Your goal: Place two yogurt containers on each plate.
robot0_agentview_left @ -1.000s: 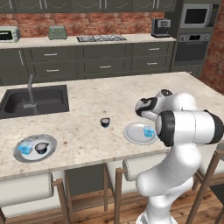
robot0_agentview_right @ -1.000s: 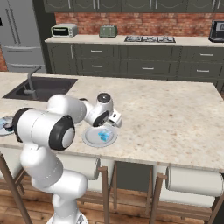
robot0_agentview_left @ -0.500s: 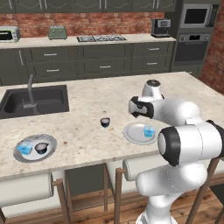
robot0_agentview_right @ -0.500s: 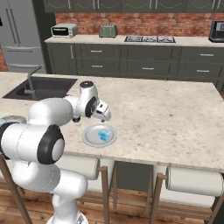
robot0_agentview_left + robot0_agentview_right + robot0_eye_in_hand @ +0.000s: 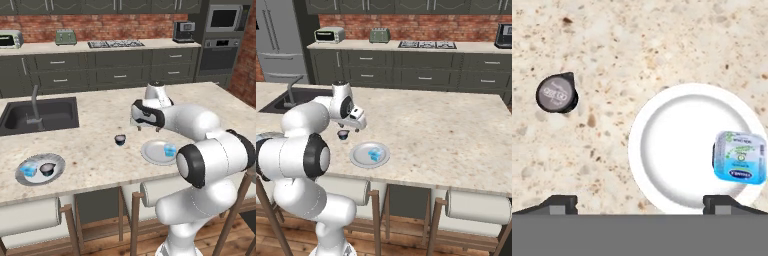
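Hovering above the counter (image 5: 100, 135), the gripper (image 5: 640, 202) looks straight down with its jaws spread wide and nothing between them. In the hand view the near plate (image 5: 682, 145) sits right of centre with 1 blue yogurt cup (image 5: 739, 157) on its 3 o'clock rim, and a dark yogurt cup (image 5: 556, 94) stands alone on the stone at about 10 o'clock, well apart from that plate. The far plate (image 5: 40, 169) beside the sink (image 5: 37, 115) already carries 2 cups, 1 blue and 1 dark, so the loose dark cup looks like the last to move. To do it well, shift toward 10 o'clock until the cup sits midway between the fingertips (image 5: 559, 204), descend straight, close gently on its sides, then lift clear of the rim and set it in the plate's bare middle, away from the blue cup.
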